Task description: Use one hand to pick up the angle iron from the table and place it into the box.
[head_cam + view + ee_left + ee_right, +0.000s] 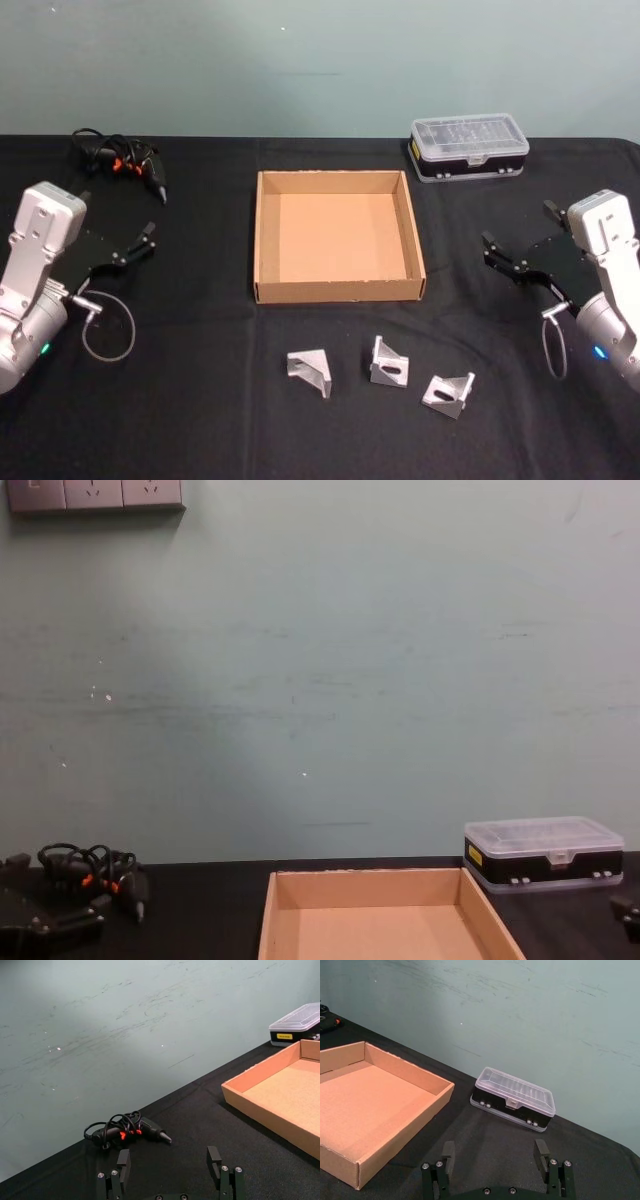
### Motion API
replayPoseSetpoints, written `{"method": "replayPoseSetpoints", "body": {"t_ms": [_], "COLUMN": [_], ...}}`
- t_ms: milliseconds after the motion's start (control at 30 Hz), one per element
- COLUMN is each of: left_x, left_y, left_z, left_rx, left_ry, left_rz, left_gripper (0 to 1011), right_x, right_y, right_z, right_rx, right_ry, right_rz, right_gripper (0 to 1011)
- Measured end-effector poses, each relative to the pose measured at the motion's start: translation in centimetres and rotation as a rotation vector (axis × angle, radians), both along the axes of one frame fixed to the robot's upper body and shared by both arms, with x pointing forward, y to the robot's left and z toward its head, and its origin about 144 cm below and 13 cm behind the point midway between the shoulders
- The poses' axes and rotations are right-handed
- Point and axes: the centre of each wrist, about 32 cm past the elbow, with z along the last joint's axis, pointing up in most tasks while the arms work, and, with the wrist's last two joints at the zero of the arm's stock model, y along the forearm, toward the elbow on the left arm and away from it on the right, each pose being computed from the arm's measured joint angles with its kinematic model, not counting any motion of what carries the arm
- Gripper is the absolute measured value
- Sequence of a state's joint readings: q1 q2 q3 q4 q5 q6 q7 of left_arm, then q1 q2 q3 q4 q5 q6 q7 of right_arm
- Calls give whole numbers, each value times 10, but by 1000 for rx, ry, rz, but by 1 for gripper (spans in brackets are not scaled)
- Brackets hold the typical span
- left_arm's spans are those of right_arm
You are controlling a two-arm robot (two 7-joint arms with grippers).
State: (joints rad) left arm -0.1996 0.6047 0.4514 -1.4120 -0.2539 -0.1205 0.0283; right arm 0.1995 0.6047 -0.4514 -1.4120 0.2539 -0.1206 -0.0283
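Four cameras cover one black table (200, 430).
Head looks steeply down; chest looks level toward the wall (320, 680); each wrist camera sits low, facing that wall. All share the box (338, 291).

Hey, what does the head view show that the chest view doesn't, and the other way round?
Head, not chest: three angle irons on the table in front of the box. Chest, not head: wall sockets high up. Both: the box, the clear-lidded case, the corded tool. In the head view the left gripper and right gripper sit either side of the box, fingers open.
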Motion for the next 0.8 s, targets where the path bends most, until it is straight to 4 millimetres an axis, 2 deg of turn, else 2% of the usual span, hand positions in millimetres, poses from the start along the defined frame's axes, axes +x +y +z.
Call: {"method": "replayPoseSetpoints", "body": {"t_ms": [433, 567, 800], "left_x": [0, 0, 0], "left_y": [0, 0, 0], "left_z": [0, 0, 0], "left_rx": [0, 0, 0], "left_ry": [0, 0, 0], "left_rz": [0, 0, 0], "left_gripper": [1000, 1000, 1000], "right_x": [-1, -6, -22], "right_y": [0, -2, -11], "right_z": [1, 5, 26], "right_rx": [9, 23, 42], "right_ry": [0, -4, 0], "right_rz": [0, 10, 52], "right_gripper": [1002, 1002, 1000]}}
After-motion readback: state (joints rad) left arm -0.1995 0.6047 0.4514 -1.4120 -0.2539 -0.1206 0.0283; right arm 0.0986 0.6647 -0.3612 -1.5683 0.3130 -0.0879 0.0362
